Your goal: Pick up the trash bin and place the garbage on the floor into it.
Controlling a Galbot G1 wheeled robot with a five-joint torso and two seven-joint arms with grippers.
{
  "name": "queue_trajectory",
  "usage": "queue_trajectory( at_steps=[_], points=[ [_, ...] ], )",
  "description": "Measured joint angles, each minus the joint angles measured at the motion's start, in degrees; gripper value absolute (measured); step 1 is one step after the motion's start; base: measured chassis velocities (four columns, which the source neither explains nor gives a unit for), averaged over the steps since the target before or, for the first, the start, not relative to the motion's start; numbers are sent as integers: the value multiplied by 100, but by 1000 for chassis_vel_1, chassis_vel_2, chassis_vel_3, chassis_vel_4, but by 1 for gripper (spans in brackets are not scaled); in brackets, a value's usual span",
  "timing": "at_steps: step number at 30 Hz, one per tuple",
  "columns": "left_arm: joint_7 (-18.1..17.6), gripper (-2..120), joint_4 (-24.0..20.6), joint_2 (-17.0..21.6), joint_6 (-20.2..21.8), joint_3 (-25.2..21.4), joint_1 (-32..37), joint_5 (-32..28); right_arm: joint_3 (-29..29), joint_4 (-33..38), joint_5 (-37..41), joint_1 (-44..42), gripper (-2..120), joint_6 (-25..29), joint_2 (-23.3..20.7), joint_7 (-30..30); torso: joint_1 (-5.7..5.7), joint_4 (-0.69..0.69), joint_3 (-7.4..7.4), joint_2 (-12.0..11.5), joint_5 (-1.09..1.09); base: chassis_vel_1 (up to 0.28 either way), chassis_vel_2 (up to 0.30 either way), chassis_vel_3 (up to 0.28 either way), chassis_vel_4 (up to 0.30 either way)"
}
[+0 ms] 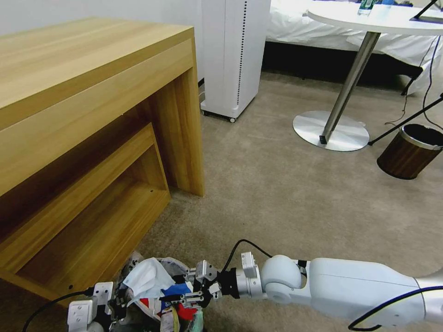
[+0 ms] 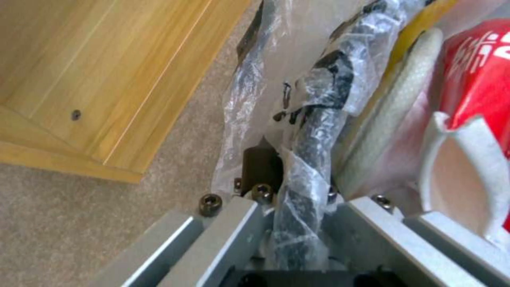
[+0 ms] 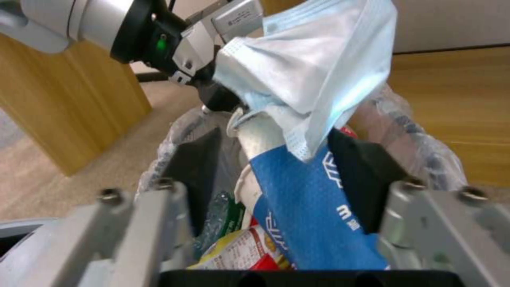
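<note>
I am standing by the big wooden desk (image 1: 92,115), which is filling the side from 9 to 11 o'clock in my head view. The beige floor (image 1: 277,193) in front of me is looking clean, so I think the picking up is almost done. The brown bin (image 1: 410,152) is sitting far off at 3 o'clock.

I am holding the trash bin (image 1: 159,299) low at 6 o'clock, close to me, so it is easy to reach. It is stuffed full. My left gripper (image 2: 297,199) is pinching the bin's rim and its crinkly plastic bag (image 2: 318,99), to keep the bin up and still.

My right gripper (image 3: 276,199) is reaching over the bin's mouth. Its fingers are spread apart on both sides of a blue-white carton (image 3: 313,207). They are opening, not squeezing it. A pale blue face mask (image 3: 313,67) is lying on top.
</note>
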Motion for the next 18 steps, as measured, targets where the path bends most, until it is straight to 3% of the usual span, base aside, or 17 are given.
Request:
queue_trajectory(
  at_steps=[9,13,18],
  points=[
    [-167,0,-17,273,-137,-226,-58,-282,53,147,59,198,92,7,-129,278,0,1,0,0,5,0,0,0,0],
    [-183,0,-33,297,-163,-250,-47,-354,184,225,43,171,100,28,-266,315,0,2,0,0,5,0,0,0,0],
    [-201,0,-24,200,-182,-176,-100,-431,394,242,-1,1,100,85,-466,335,0,2,0,0,5,0,0,0,0]
  ],
)
